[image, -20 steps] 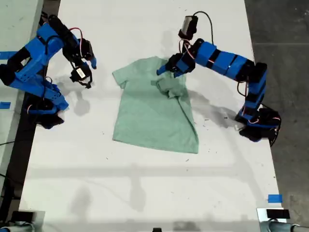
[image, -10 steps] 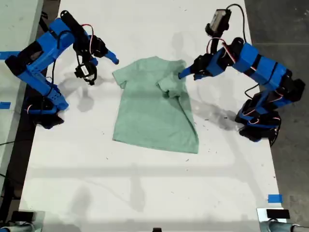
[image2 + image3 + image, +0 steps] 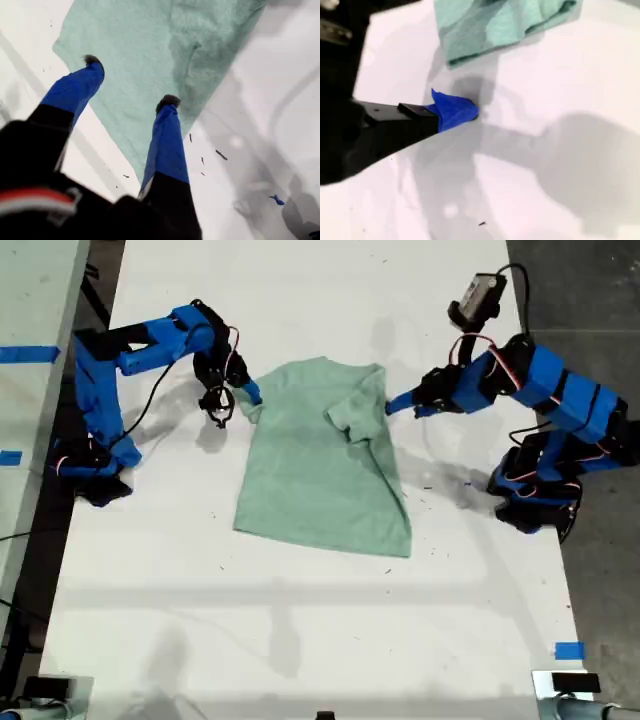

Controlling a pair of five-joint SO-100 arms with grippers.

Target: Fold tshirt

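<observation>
Tshirt point(image 3: 320, 480) lies spread in the middle of the white table point(image 3: 300, 640), collar end away from the camera, and the sleeve on the exterior view's right is already turned in over the chest. My first gripper point(image 3: 131, 80) hangs above that folded side with its jaws spread wide and nothing between them. My second gripper point(image 3: 465, 110) sits low on the bare table just beside the other sleeve. Only one blue tip shows, so I cannot tell whether its jaws are parted or closed. The risk, as I judge it, is this sleeve grab: a tip landing beside the hem pinches nothing. Soft cloth may also bunch or drag the whole shirt sideways, and the finished fold could slip open.
</observation>
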